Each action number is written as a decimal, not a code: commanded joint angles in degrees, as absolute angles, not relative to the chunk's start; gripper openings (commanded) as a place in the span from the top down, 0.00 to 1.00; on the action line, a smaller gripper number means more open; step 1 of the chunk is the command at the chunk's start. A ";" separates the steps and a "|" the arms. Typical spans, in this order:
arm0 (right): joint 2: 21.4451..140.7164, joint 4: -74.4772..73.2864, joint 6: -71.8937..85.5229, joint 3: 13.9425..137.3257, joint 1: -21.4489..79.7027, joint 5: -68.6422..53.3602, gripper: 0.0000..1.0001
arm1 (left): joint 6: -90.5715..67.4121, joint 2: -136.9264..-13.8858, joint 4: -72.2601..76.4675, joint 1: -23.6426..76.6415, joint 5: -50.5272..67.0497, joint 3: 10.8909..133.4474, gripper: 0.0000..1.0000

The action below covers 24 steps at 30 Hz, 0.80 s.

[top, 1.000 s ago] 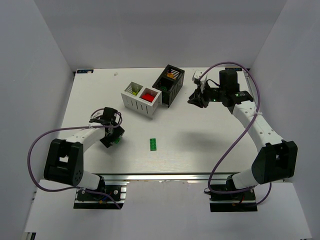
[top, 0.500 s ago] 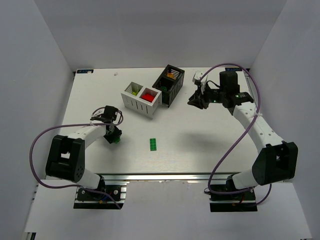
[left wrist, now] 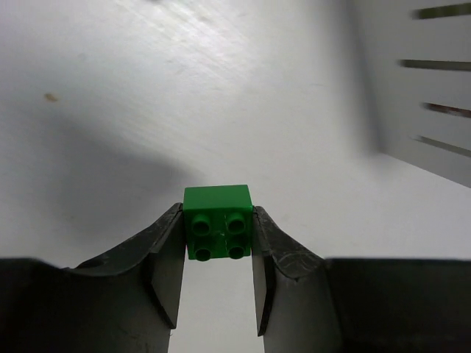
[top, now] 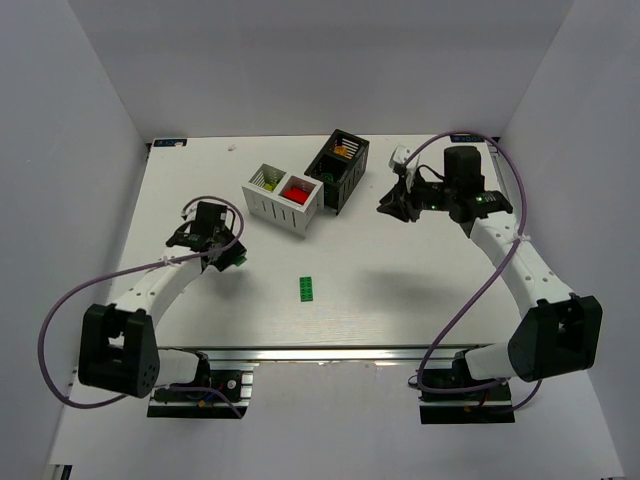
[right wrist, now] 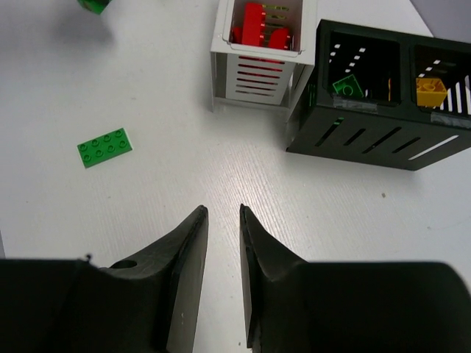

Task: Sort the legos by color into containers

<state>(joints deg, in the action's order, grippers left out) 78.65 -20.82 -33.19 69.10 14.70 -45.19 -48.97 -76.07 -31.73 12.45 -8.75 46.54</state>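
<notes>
Left gripper: clamped tight! Both fingers press the side walls of a green square lego.
Green square lego: pinched right at the left fingertips, its four studs facing the wrist camera and its far edge poking out past the tips.
White container: ahead of the left fingers and off to their right. In the left wrist view only its slatted wall shows, apart from the held lego.
Right gripper: loose and empty. Its two fingers stand a narrow slit apart, with bare table showing through the gap.
Flat green lego: an eight-stud piece lying studs up on the table, ahead of the right fingertips and well to their left, touching nothing.
White container, from the right wrist: almost dead ahead of the right fingers, well beyond the tips. Red legos are piled in the compartment that shows.
Black container: ahead and to the right of the right fingers, standing just beside the white one.
Black container's contents: a green lego in the compartment nearer the white box, and an orange-yellow lego in the far one.
Lime pieces: from the top view, a lime glint in the white container's other compartment. How many, I can't tell.
</notes>
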 commanded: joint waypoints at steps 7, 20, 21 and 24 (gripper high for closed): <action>75.06 -18.55 -31.91 65.83 13.54 -46.23 0.71 | -43.07 -68.47 -22.68 15.11 3.95 52.90 1.00; 73.21 -17.32 -30.32 63.64 10.90 -46.41 0.71 | -39.55 -74.61 -15.91 22.41 7.29 66.61 1.00; 73.04 -17.14 -30.24 63.46 10.81 -46.32 0.71 | -39.03 -75.92 -15.56 22.93 7.56 67.58 1.00; 72.42 -17.05 -29.79 62.67 10.55 -46.41 0.70 | -38.06 -78.74 -14.60 23.81 8.35 71.09 1.00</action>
<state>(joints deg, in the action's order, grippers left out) 74.39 -19.09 -30.79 63.09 11.00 -45.17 -40.25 -77.17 -16.99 22.92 6.68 66.96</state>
